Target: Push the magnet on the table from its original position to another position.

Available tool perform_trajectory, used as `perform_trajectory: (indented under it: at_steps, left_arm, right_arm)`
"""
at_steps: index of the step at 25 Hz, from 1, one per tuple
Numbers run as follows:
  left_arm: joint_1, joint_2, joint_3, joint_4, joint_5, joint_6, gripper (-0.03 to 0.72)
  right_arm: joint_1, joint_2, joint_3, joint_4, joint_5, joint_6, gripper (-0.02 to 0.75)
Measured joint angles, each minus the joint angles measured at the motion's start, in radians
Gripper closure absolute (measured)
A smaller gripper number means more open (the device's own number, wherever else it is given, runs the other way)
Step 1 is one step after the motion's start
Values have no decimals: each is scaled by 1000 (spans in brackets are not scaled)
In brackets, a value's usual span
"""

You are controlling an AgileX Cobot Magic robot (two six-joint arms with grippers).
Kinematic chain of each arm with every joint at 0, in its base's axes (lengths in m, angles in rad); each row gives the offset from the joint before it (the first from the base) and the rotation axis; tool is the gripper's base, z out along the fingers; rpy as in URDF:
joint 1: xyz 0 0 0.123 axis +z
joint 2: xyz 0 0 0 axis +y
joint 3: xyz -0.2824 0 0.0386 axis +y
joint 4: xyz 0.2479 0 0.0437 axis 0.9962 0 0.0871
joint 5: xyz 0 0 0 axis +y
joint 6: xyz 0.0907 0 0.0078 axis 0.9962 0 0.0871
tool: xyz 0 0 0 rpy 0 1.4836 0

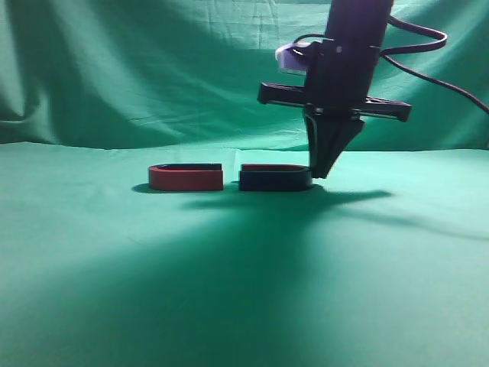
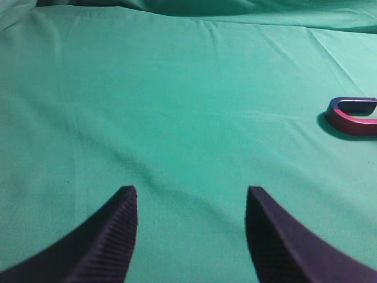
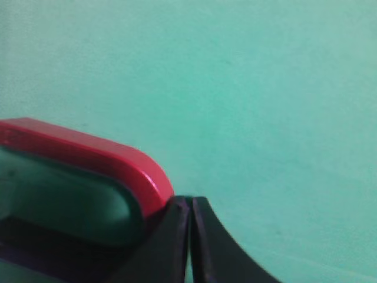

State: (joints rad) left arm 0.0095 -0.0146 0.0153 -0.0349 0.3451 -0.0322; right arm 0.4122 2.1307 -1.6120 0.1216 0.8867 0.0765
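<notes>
The magnet (image 1: 275,178), a low dark U with a thin red rim on top, lies on the green-cloth table (image 1: 244,290) right of centre. My right gripper (image 1: 324,171) is shut and empty, pointing down. Its tips touch the magnet's curved right end at table level. In the right wrist view the shut tips (image 3: 190,201) sit against the magnet's rounded end (image 3: 112,159), which shows red on top there. My left gripper (image 2: 191,197) is open and empty over bare cloth. It does not show in the exterior view.
A second U-shaped magnet with a red outer face (image 1: 186,178) lies just left of the dark one, with a small gap between their open ends. It also shows at the right edge of the left wrist view (image 2: 353,118). A green backdrop (image 1: 153,69) hangs behind.
</notes>
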Motion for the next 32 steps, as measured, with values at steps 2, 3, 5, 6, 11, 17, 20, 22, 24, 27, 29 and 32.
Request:
perform_trajectory:
  at_steps: [2,3,5,6,11,17,20,22,24,27,29,32]
  left_arm:
    - [0,0,0,0,0,0,289]
    - [0,0,0,0,0,0,289]
    - [0,0,0,0,0,0,289]
    - [0,0,0,0,0,0,289]
    - [0,0,0,0,0,0,289]
    - [0,0,0,0,0,0,289]
    - [0,0,0,0,0,0,289]
    - [0,0,0,0,0,0,289]
    - [0,0,0,0,0,0,289]
    - [0,0,0,0,0,0,289]
    - [0,0,0,0,0,0,289]
    - [0,0,0,0,0,0,289]
  right_arm:
    - [18,0,0,2,-17,0,738]
    - [25,0,0,4,-25,0,738]
    - [38,0,-2,6,-41,-1,738]
    - [41,0,-3,6,-45,-1,738]
    - [41,0,-101,0,67,-1,738]
    - [41,-22,-324,0,320,-1,738]
    - [41,-89,-374,0,339,-2,738]
    - [41,-156,-376,0,354,-8,738]
    - [41,-237,-378,0,361,-21,738]
    - [41,-357,-378,0,366,-34,738]
    - [41,-438,-376,0,369,-38,738]
    - [41,-571,-305,0,369,-48,738]
